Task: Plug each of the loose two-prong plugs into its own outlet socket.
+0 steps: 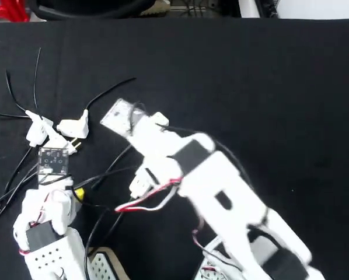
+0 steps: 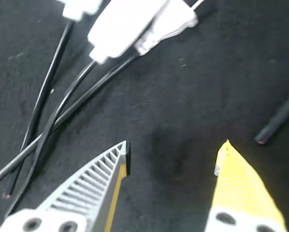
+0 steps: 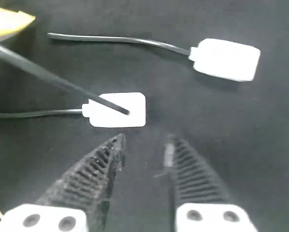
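Left end effector (image 2: pixel 176 145), one grey and one yellow finger, spread apart over the black tabletop (image 2: pixel 193 87), gripping nothing. Beyond it lie white connectors (image 2: pixel 135 24) trailing black cables (image 2: pixel 62 107). Right end effector (image 3: pixel 144 140), black fingers spread, empty, sits just short of a white socket (image 3: pixel 118 110). A second white socket (image 3: pixel 226 59) lies farther off, apart from the first, both flat on the tabletop.

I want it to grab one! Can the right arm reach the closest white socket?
Probably yes. The right arm's jaws stand open short of the nearer white socket, with bare cloth between. A black cable lies across it and might snag.
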### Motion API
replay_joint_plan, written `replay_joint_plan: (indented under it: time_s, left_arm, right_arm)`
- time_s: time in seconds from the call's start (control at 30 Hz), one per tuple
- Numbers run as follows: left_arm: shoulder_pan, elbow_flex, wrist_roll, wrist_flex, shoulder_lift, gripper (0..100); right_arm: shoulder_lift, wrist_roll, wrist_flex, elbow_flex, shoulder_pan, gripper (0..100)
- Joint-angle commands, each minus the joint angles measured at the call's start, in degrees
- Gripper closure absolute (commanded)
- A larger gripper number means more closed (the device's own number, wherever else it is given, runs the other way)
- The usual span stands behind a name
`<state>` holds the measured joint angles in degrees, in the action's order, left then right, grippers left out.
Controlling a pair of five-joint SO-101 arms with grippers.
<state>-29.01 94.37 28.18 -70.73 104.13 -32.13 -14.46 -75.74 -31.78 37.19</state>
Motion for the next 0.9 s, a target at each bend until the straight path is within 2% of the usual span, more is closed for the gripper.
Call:
replay_joint_plan:
  time_s: [0.0, 0.13, 0.23, 0.47, 0.87]
  left_arm:
    - [5.8, -6.4, -0.4, -3.3, 0.3, 71]
    - [15.2, -8.3, -0.4, -3.0, 0.3, 71]
    - [22.9, -8.6, -0.4, -1.2, -0.2, 71]
    - [36.9, -8.2, -2.5, 0.5, -4.0, 71]
    - [48.4, -9.0, -11.9, 17.3, -15.4, 71]
  right_arm:
    - [-4.9, 0.1, -1.5, 1.6, -12.1, 98.6]
    - [-2.6, -0.4, 0.6, 1.6, -27.5, 96.6]
    - [2.4, -4.4, 1.9, 1.7, -33.4, 96.7]
    - [17.0, -3.8, 7.0, 4.5, -35.3, 98.6]
    - [21.1, -3.5, 9.8, 5.8, -37.9, 98.6]
